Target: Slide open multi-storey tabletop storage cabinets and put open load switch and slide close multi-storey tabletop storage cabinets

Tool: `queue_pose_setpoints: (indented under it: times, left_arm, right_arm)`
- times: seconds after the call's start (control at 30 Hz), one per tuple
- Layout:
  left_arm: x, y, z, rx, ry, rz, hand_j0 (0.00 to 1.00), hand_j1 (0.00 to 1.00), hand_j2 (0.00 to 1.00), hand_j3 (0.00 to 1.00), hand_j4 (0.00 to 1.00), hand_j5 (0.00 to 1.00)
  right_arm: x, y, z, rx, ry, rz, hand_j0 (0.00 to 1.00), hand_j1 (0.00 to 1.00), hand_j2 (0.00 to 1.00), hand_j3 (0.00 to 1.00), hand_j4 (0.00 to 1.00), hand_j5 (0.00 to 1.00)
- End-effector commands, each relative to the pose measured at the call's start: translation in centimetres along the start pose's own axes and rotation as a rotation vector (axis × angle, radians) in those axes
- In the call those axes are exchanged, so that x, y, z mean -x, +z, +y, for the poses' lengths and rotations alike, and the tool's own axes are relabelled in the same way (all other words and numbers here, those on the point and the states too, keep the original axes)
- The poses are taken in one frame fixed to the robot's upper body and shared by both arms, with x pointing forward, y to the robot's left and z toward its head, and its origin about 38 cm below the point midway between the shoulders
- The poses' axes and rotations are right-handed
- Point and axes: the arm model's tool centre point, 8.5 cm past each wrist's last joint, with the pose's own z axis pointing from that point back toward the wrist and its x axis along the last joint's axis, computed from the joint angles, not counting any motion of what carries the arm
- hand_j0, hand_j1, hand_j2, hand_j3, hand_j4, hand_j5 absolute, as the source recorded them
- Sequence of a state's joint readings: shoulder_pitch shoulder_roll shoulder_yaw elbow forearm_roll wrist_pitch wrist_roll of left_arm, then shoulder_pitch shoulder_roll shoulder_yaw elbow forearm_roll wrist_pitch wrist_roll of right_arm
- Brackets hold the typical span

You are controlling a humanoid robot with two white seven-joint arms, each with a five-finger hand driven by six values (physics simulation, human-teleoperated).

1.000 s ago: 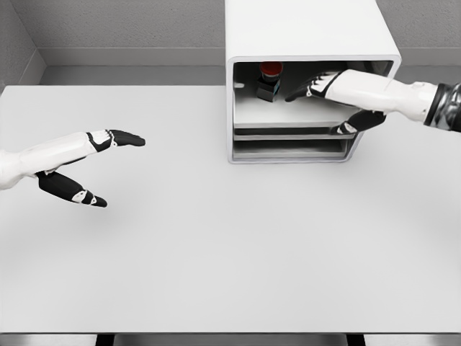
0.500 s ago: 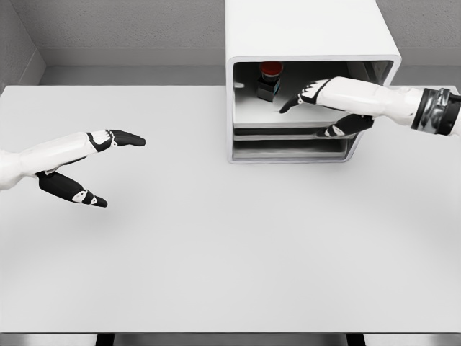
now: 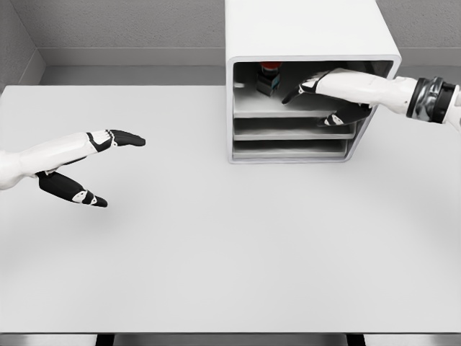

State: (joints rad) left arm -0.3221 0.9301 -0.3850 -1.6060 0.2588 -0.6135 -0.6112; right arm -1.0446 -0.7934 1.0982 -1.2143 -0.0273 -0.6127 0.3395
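Table (image 3: 216,245): wide, pale grey, fills most of the head view; grey wall behind it at 12 o'clock.

Cabinet (image 3: 310,29): white box with rounded corners, standing on the table at about 1 o'clock from the table's middle, open front facing the camera. Three levels visible. The top drawer (image 3: 288,108) sits pushed far into the box, its pale floor and front edge showing. Two lower drawers (image 3: 288,148) appear as flat strips, one above the other, near flush with the front.

Right hand (image 3: 328,97): arm enters from 3 o'clock, white forearm with a dark wrist band. The hand reaches into the top level. Fingers are extended, not curled on anything; thumb (image 3: 335,120) hangs below, down at the front edge of the top drawer. Whether it touches the edge cannot be told.

Left hand (image 3: 75,162): at 9 o'clock, arm entering from the left edge, above the bare table, well apart from the cabinet. Fingers stretched out, thumb spread below, holding nothing.

Switch (image 3: 269,79): small dark body with a red cap, inside the top level at the back left, just beside the right hand's fingertips at their 9 o'clock. Upper part hidden by the cabinet's rim.
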Motion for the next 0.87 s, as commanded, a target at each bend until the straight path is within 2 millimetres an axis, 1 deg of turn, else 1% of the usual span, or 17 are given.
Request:
queue_pose_setpoints:
  times: [0.0,0.03,0.13,0.23,0.27,0.3,0.33,0.4,0.47,0.5,0.53,0.6,0.67,0.7,0.73,0.77,0.83]
  left_arm:
    - [0.0,0.0,0.1,-0.004,0.006,-0.002,1.00,1.00,1.00,1.00,1.00,1.00]
    - [-0.1,0.0,0.1,-0.004,0.006,-0.002,1.00,1.00,1.00,1.00,1.00,1.00]
    - [-0.1,0.0,0.1,-0.004,0.005,-0.004,1.00,1.00,1.00,1.00,1.00,1.00]
    - [-0.1,0.0,0.1,-0.004,0.004,-0.002,1.00,1.00,1.00,1.00,1.00,1.00]
    - [-0.1,0.0,0.1,-0.004,0.004,-0.002,1.00,1.00,1.00,1.00,1.00,1.00]
    - [-0.1,0.1,0.1,-0.004,0.005,-0.002,1.00,1.00,1.00,1.00,1.00,1.00]
    - [0.0,0.1,0.1,-0.005,0.005,0.000,1.00,1.00,1.00,1.00,1.00,1.00]
    - [0.0,0.2,0.2,-0.005,0.002,0.002,1.00,1.00,1.00,1.00,1.00,1.00]
    - [0.0,0.2,0.2,-0.005,0.002,0.004,1.00,1.00,1.00,1.00,1.00,1.00]
    - [0.1,0.3,0.2,0.000,-0.008,0.012,1.00,1.00,1.00,1.00,1.00,1.00]
    - [0.1,0.2,0.1,0.007,-0.016,0.017,1.00,1.00,1.00,1.00,1.00,1.00]
    - [0.2,0.2,0.1,0.012,-0.024,0.022,1.00,1.00,1.00,1.00,1.00,1.00]
    - [0.1,0.2,0.2,0.012,-0.027,0.023,1.00,1.00,1.00,1.00,1.00,1.00]
    - [0.1,0.2,0.2,0.012,-0.027,0.023,1.00,1.00,1.00,1.00,1.00,1.00]
    - [0.1,0.2,0.2,0.013,-0.029,0.023,1.00,1.00,1.00,1.00,1.00,1.00]
    - [0.1,0.2,0.2,0.013,-0.029,0.023,1.00,1.00,1.00,1.00,1.00,1.00]
    - [0.1,0.2,0.2,0.014,-0.030,0.024,1.00,1.00,1.00,1.00,1.00,1.00]
  right_arm:
    - [-0.1,0.2,-0.2,0.006,-0.001,-0.002,0.78,0.78,0.78,0.78,0.78,0.78]
    - [-1.5,0.0,-0.8,0.013,0.023,-0.043,0.78,0.78,0.78,0.78,0.78,0.78]
    - [-6.2,2.2,-1.7,-0.008,0.109,-0.144,0.77,0.77,0.77,0.77,0.77,0.77]
    - [-8.8,3.5,-1.4,-0.031,0.146,-0.196,0.76,0.76,0.76,0.76,0.76,0.76]
    - [-9.0,3.9,-1.0,-0.048,0.146,-0.197,0.76,0.76,0.76,0.76,0.76,0.76]
    - [-8.8,5.1,-0.7,-0.066,0.149,-0.171,0.76,0.76,0.76,0.76,0.76,0.76]
    - [-8.4,5.7,0.7,-0.110,0.130,-0.154,0.76,0.76,0.76,0.76,0.76,0.76]
    - [-8.1,6.8,1.5,-0.131,0.120,-0.131,0.76,0.76,0.76,0.76,0.76,0.76]
    - [-6.9,9.6,3.6,-0.179,0.075,-0.059,0.79,0.79,0.79,0.79,0.79,0.79]
    - [-6.2,11.7,4.7,-0.214,0.052,-0.007,0.80,0.80,0.80,0.80,0.80,0.80]
    - [-5.8,13.2,5.0,-0.231,0.044,0.032,0.82,0.82,0.82,0.82,0.82,0.82]
    - [-5.5,14.6,4.9,-0.237,0.046,0.068,0.82,0.82,0.82,0.82,0.82,0.82]
    - [-5.5,14.6,4.7,-0.235,0.047,0.070,0.82,0.82,0.82,0.82,0.82,0.82]
    - [-5.5,14.7,4.6,-0.234,0.049,0.070,0.85,0.85,0.85,0.85,0.85,0.85]
    - [-5.5,14.7,4.4,-0.229,0.054,0.072,0.95,0.95,0.95,0.95,0.95,0.95]
    - [-5.5,14.7,4.0,-0.218,0.063,0.072,1.00,1.00,1.00,1.00,1.00,1.00]
    - [-5.6,14.6,3.7,-0.209,0.067,0.069,1.00,1.00,1.00,1.00,1.00,1.00]
